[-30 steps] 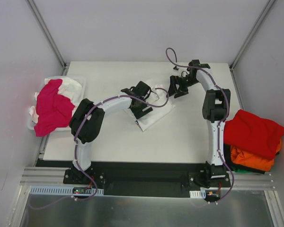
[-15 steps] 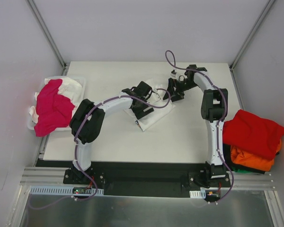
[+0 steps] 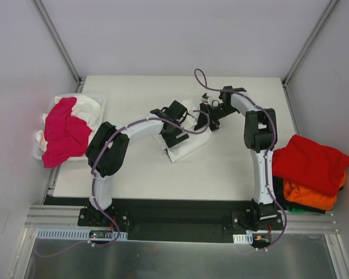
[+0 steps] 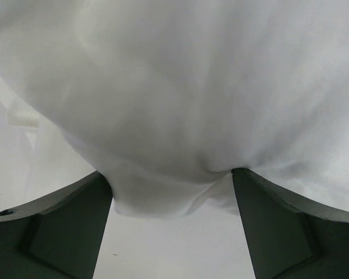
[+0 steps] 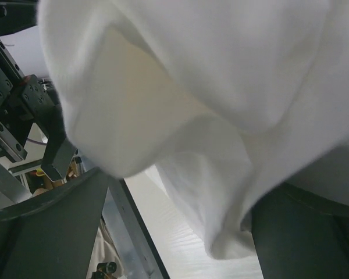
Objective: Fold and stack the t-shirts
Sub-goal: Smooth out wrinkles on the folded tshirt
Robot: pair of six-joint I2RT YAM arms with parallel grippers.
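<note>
A folded white t-shirt point(image 3: 185, 146) lies mid-table. My left gripper point(image 3: 174, 131) is low over its left part; in the left wrist view it point(image 4: 170, 174) stands open, its dark fingers point(image 4: 64, 221) either side of a bulging hem of the white t-shirt point(image 4: 180, 104). My right gripper point(image 3: 209, 116) is at the shirt's far right edge, also open point(image 5: 180, 192), with the white t-shirt point(image 5: 221, 116) hanging between its fingers. A magenta-pink t-shirt point(image 3: 64, 135) lies over white cloth point(image 3: 88, 107) at the left. A red t-shirt point(image 3: 311, 161) rests on an orange t-shirt point(image 3: 308, 195) at the right.
A clear bin point(image 3: 102, 102) at the table's left edge holds the pink and white cloth. The red and orange stack sits off the table's right edge. Metal frame posts point(image 3: 58, 40) rise at the back corners. A purple cable point(image 3: 199, 78) loops above the right wrist.
My right arm has swung left and its gripper has come onto the white t-shirt's right edge. The left gripper has stayed in place over the shirt.
</note>
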